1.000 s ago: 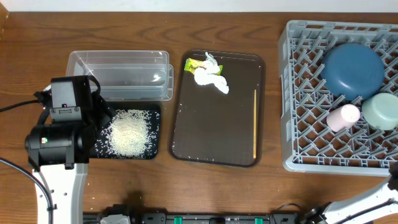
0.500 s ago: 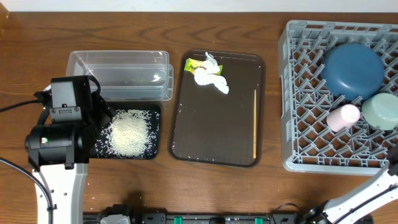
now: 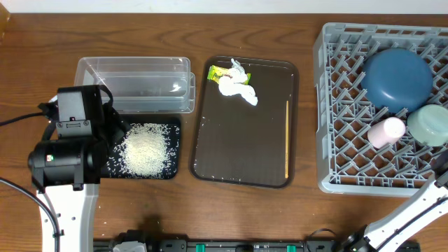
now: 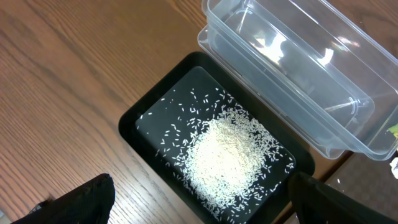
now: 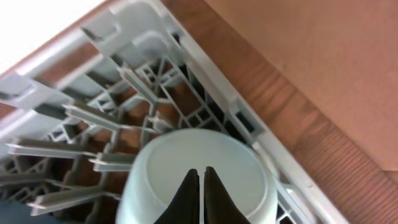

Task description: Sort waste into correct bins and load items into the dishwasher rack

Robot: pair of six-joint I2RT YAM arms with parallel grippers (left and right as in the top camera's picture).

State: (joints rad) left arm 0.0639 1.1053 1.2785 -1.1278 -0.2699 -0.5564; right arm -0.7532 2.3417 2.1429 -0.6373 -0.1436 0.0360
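A heap of white rice (image 3: 145, 148) lies in the shallow black tray (image 3: 176, 169), next to the clear tub (image 3: 133, 84). My left gripper (image 4: 199, 208) is open and empty, high over the rice (image 4: 227, 155) and the black tray (image 4: 134, 124). Crumpled tissue (image 3: 238, 87), a yellow-green wrapper (image 3: 220, 72) and a thin wooden stick (image 3: 287, 138) lie on the brown serving tray (image 3: 210, 150). The grey rack (image 3: 336, 105) holds the dark blue dish (image 3: 397, 78), pink cup (image 3: 386, 131) and pale blue bowl (image 3: 429, 124). My right gripper (image 5: 201, 171) is shut and empty over the upturned bowl (image 5: 186, 165). No saucer shows.
The clear tub (image 4: 298, 68) looks empty and touches the black tray's far side. The rack's rim (image 5: 249, 118) runs along the table's right side. The left arm's body (image 3: 70, 150) covers the black tray's left edge. The right arm (image 3: 413, 213) reaches in from the bottom right.
The right arm at the bottom right has shifted a little up and to the right. The left arm and all objects have not moved.
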